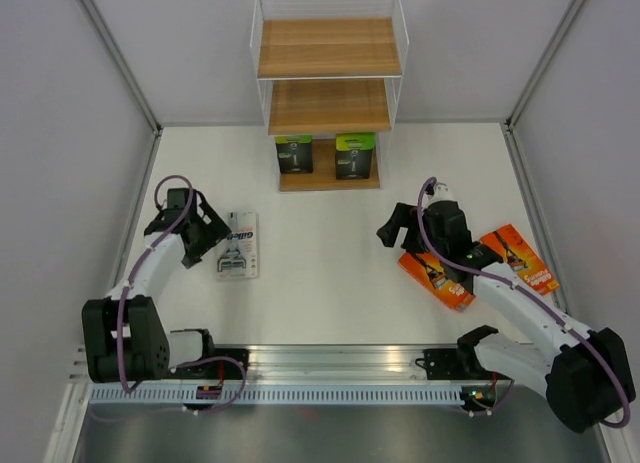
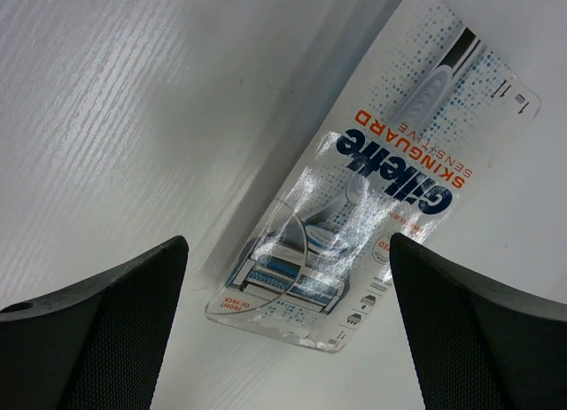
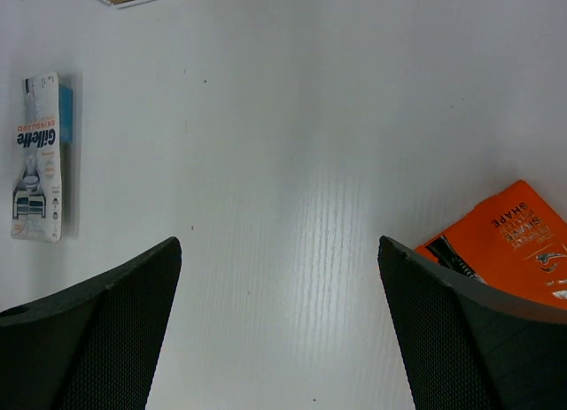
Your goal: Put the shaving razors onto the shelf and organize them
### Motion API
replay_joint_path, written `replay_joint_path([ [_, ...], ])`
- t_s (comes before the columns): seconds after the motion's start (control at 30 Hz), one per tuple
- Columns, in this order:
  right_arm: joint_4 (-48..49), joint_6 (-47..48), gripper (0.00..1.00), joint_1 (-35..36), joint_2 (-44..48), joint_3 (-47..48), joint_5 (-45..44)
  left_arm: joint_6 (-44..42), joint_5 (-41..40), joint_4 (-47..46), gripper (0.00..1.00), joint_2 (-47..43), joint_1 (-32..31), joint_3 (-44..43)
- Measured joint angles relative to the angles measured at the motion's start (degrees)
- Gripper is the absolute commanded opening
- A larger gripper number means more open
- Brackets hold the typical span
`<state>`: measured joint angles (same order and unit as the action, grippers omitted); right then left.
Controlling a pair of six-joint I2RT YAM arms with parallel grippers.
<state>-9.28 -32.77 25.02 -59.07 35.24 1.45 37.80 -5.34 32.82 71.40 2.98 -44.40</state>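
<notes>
Two black-and-green packs (image 1: 294, 154) (image 1: 355, 155) side by side, on bottom board of shelf (image 1: 330, 48)

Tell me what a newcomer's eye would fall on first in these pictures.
First the tall wooden shelf at the far edge, with two black-and-green razor packs on its lowest board. Next, two bright orange razor packs lying on the white table at the right, one partly under the right arm. Last, the Gillette SkinGuard blister pack lying flat at the left, just ahead of the open left pincer.
</notes>
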Motion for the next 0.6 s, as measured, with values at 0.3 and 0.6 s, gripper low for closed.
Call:
replay_joint_path([
  [0.3, 3.1, -0.1, 0.98, 0.0, -2.3, 0.0, 2.1, -1.4, 7.9, -12.9, 0.94, 2.7, -0.4, 5.2],
  [0.6, 3.6, -0.2, 0.98, 0.0, -3.9, 0.0, 3.2, -2.4, 8.2, -16.5, 0.93, 4.7, -0.5, 5.9],
])
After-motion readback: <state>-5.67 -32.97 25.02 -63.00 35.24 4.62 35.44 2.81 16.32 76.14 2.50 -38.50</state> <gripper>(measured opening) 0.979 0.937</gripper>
